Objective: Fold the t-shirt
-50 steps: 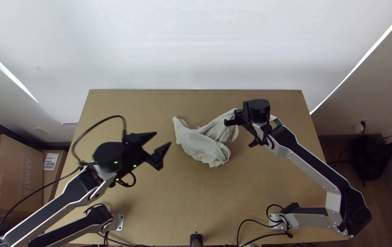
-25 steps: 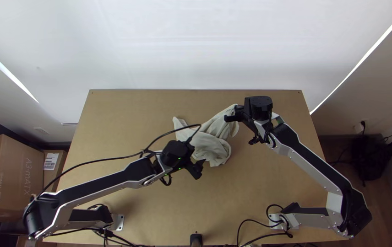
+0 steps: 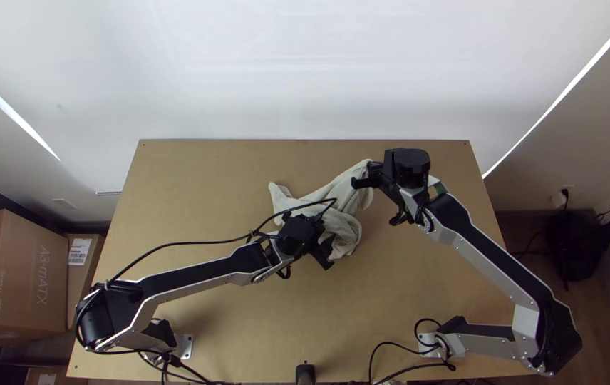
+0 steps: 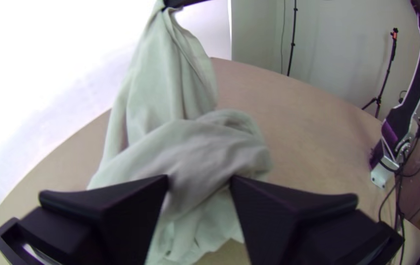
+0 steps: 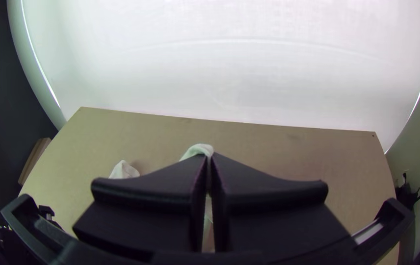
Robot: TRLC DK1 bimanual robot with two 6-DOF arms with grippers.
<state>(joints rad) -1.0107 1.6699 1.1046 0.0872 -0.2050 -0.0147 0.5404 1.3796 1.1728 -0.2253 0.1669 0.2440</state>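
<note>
The pale grey-green t-shirt [image 3: 344, 207] lies bunched at the middle of the table, one end lifted to my right gripper [image 3: 368, 178]. In the right wrist view my right gripper [image 5: 209, 162] is shut on a bit of the t-shirt [image 5: 199, 149]. My left gripper [image 3: 330, 249] stands over the bunched part near its front edge. The left wrist view has my left gripper [image 4: 199, 184] open, with the t-shirt [image 4: 195, 152] beyond and between its fingers; the cloth rises from there in hanging folds. Whether the left fingers touch it, I cannot tell.
The wooden table [image 3: 205, 178] has bare surface around the cloth. My left arm [image 3: 198, 281] crosses the table's left half, a black cable [image 3: 169, 244] looped along it. Cardboard boxes [image 3: 16, 274] stand off the left edge.
The left arm has swung rightward from the table's left side to the t-shirt. The right gripper has risen slightly, drawing the held end of cloth along.
</note>
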